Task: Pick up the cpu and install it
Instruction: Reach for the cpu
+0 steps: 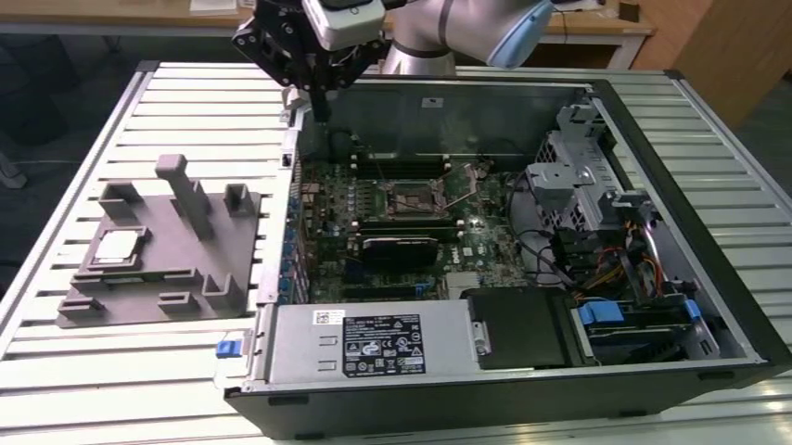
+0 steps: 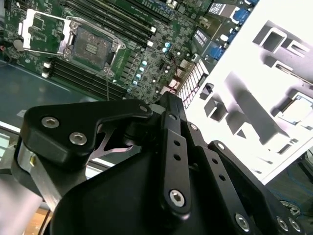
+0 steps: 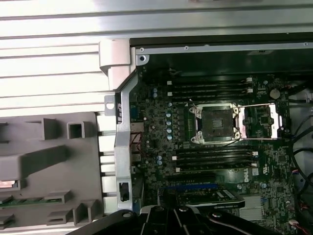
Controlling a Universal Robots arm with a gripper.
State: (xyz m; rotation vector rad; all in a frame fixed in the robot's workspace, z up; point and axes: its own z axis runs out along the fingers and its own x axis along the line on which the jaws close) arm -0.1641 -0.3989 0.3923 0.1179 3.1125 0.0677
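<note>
Cpu (image 1: 118, 246), a small flat square chip with a pale silver metal top, lies in a recess on the fixture outside the computer case, well apart from the gripper and untouched. The pale slatted metal table (image 1: 74, 139) carries everything. On it lies the big black desktop computer case (image 1: 730, 306), on its side with the panel off, so its inside faces up. The silver-grey robot arm (image 1: 470, 32) reaches in from beyond the case's far wall. Inside the case, the green motherboard (image 1: 371, 185) covers the floor on the exterior view's left half. A silver box-shaped power supply (image 1: 371, 343) fills the near corner of the case. Just beside the case, on the exterior view's left, sits the grey plastic fixture block with upright posts (image 1: 148, 287), which holds the chip. The black gripper (image 1: 319, 113) hangs above the far corner of the case on the fixture's side, its tips pointing down over the case rim. Its jaws look closed together and hold nothing. Near the middle of the motherboard is the dark square socket (image 3: 215, 125), and in the first wrist view its metal frame stands swung open.
</note>
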